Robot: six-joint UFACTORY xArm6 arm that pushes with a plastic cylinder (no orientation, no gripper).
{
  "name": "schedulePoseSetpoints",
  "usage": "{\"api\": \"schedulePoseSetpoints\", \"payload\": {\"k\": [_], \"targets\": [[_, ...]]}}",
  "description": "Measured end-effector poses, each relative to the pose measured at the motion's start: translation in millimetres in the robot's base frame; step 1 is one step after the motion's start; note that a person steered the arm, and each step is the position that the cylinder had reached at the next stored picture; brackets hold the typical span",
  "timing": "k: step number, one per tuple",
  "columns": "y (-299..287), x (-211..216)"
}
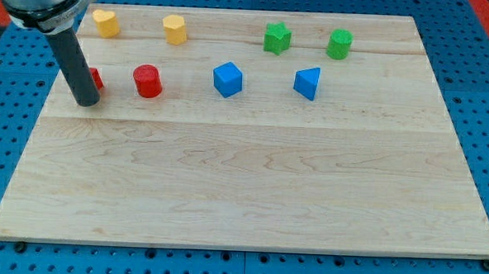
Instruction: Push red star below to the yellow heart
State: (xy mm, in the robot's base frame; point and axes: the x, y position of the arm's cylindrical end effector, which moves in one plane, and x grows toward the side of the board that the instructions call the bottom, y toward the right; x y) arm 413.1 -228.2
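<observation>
The yellow heart (106, 22) lies at the view's top left of the wooden board (251, 179). The red star (96, 78) sits below it, mostly hidden behind my dark rod. My tip (87, 102) rests on the board right against the red star, at its lower left side. A red cylinder (148, 81) stands to the right of the star.
A yellow hexagonal block (175, 28) is at the top, right of the heart. A blue cube (228, 78) and a blue wedge-like block (308, 82) sit mid-board. A green star (277, 38) and a green cylinder (339, 44) are at the top right.
</observation>
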Motion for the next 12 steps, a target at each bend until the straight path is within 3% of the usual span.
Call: {"api": "schedulePoseSetpoints", "payload": {"k": [3, 4, 9, 10, 11, 12], "targets": [[-15, 16], [-49, 11], [-51, -22], [-51, 38], [-21, 65], [19, 65]]}}
